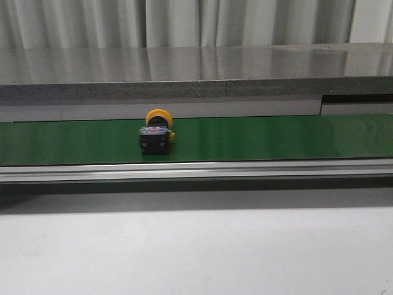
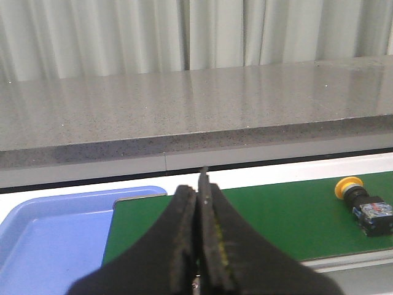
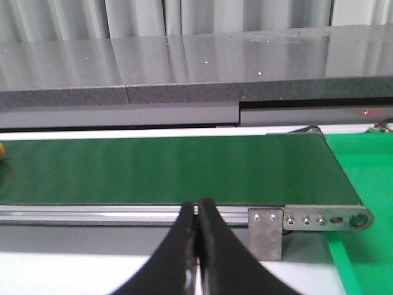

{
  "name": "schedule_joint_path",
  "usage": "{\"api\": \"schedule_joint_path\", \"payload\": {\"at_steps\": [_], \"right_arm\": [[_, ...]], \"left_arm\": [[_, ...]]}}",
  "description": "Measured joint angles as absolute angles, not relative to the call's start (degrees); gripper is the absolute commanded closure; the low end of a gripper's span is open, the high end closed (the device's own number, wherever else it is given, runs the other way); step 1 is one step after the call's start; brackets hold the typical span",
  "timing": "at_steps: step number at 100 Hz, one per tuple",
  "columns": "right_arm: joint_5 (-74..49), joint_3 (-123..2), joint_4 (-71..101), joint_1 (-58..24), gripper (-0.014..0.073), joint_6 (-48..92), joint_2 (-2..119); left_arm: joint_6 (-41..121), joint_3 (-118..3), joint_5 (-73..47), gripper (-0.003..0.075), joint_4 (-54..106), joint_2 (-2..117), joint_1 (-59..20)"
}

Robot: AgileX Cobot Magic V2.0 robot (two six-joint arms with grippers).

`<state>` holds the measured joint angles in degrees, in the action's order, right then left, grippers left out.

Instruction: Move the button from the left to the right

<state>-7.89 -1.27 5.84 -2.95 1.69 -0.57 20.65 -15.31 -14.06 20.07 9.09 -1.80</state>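
Left black two-finger gripper (image 2: 198, 203) pressed shut on nothing, low centre of the left wrist frame, above the near edge of the long green conveyor belt (image 2: 276, 218); right black gripper (image 3: 196, 212) likewise closed and empty, bottom centre of the right wrist frame; small push button with yellow-orange round cap and black boxy body (image 1: 156, 131) lying on its side on the belt, left of centre in the front frame; pale blue plastic tray (image 2: 49, 236) lower left in the left wrist frame, at the belt's end.
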Motion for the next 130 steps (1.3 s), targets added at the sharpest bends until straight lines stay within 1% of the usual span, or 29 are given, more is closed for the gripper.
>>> {"api": "schedule_joint_path", "payload": {"at_steps": [14, 27, 59, 72, 89, 109, 114, 119, 126, 130], "right_arm": [[-9.6, -7.02, 6.16, -2.95, 0.066, 1.69, 2.56], [-14.27, -14.05, 6.16, -2.95, 0.066, 1.69, 8.03], [-34.62, -34.38, 6.21, -2.95, 0.066, 1.69, 27.96], [-39.88, -41.59, 6.21, -2.95, 0.066, 1.69, 35.9], [-41.79, -46.27, 6.21, -2.95, 0.066, 1.69, 43.56], [-41.79, -46.52, 6.3, -2.95, 0.0652, 1.69, 47.21], [-41.79, -46.52, 6.45, -2.95, 0.0626, 1.69, 47.55], [-41.91, -46.52, 6.44, -2.95, 0.0571, 1.69, 47.8], [-42.17, -46.52, 6.44, -2.95, 0.0442, 1.69, 47.95], [-42.59, -46.52, 6.48, -2.95, 0.0349, 1.69, 47.95]], "left_arm": [[20.65, -15.31, -14.06, 0.0741, 20.07, 9.09, -1.8], [20.65, -15.31, -14.06, 0.0741, 20.07, 9.09, -1.8], [20.76, -15.31, -14.06, 0.0741, 20.07, 9.09, -1.8], [20.76, -15.31, -14.06, 0.0741, 20.07, 9.09, -1.8], [20.76, -15.31, -14.06, 0.0741, 20.07, 9.09, -1.89], [20.76, -15.31, -14.06, 0.0741, 20.07, 9.09, -1.89], [20.76, -15.31, -14.06, 0.0741, 20.07, 9.09, -1.89], [20.76, -15.31, -14.06, 0.0741, 20.07, 9.09, -1.89], [20.76, -15.31, -14.06, 0.0741, 20.07, 9.09, -1.89], [20.76, -15.31, -14.06, 0.0741, 20.07, 9.09, -1.89]]}}
